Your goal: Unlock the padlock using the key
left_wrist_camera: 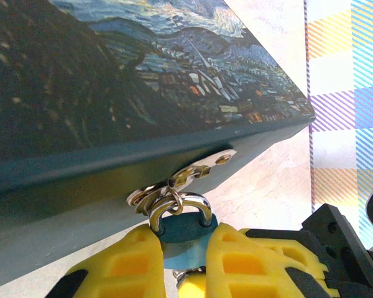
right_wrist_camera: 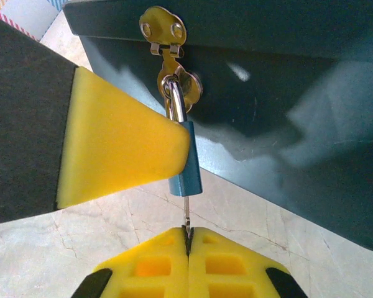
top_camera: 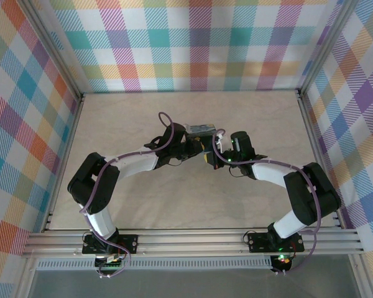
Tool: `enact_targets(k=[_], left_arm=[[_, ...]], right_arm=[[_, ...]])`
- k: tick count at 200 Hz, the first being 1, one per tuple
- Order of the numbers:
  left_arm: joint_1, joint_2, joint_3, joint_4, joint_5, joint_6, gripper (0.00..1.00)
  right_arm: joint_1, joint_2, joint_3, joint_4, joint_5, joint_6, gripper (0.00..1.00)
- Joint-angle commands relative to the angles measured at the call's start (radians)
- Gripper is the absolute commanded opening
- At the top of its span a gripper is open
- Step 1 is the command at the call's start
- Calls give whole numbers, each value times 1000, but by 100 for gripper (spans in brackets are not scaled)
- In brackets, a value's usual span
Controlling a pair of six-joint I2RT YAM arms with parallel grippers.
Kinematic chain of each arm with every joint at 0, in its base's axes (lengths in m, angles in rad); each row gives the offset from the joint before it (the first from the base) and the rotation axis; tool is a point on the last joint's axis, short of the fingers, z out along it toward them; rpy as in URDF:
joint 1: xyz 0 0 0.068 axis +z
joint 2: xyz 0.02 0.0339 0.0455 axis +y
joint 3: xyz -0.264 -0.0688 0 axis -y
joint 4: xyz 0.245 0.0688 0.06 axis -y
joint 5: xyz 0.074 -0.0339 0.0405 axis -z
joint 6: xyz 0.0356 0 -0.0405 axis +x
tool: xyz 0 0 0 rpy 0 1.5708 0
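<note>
At the box [right_wrist_camera: 280, 87] front, the left gripper [left_wrist_camera: 184, 243] pinches the light, stiff padlock [right_wrist_camera: 189, 172] by its blue body; the right gripper [right_wrist_camera: 188, 243], closed tight, holds the thin, probably slippery key [right_wrist_camera: 187, 212].

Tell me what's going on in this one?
Both arms are working at the padlock hanging from the hasp of the night-sky painted box. The left gripper pinches the lock's blue body to steady it, while the right gripper is shut on the key, whose blade appears to enter the bottom of the lock. The shackle looks closed through the hasp, so it is not yet unlocked.
</note>
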Motion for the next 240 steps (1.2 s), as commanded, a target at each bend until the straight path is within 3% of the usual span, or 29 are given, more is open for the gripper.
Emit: enact_targets(k=[1,57,115,144,171,240], left_arm=[[-44,8,8,-15,94,-1,14],[-44,7,4,-10,93,-7,14],[-44,-7,16,-36,85,7,14],[-45,3,15,-23,93,0,14],[-46,6,9,-25,89,1,14],[-46,3,-10,-55,73,23,14]], right_arm=[[12,-23,91,239,-106,-5,0],[3,12,129,282,-153,48,0],[-1,-28,65,220,-88,-16,0],[-4,-14,95,272,-147,45,0],[-9,-20,106,275,-125,31,0],[-51,-57,130,195,-165,-11,0]])
